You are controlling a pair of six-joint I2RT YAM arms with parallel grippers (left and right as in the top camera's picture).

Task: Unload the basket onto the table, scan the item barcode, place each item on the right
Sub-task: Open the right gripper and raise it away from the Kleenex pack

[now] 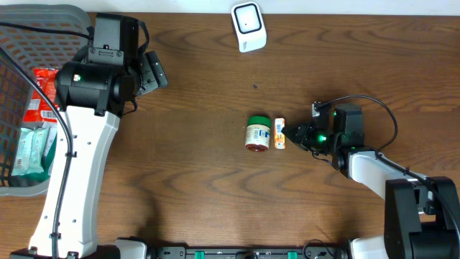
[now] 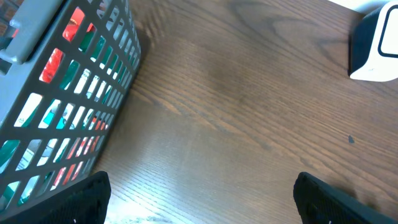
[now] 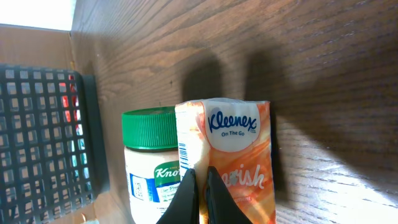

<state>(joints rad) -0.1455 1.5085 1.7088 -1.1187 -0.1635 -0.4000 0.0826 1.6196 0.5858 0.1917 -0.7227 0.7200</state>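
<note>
The right gripper (image 1: 290,134), fingers pressed together, seems to touch the tissue pack (image 1: 279,134) just right of the jar (image 1: 258,133). It should part them and grasp that 1 pack squarely. The left gripper (image 1: 154,72) gapes empty.

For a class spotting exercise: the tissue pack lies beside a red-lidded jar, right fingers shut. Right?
No: the jar has a green lid, not red; the right wrist view shows it. The tissue pack does lie beside it, right fingers shut.
</note>
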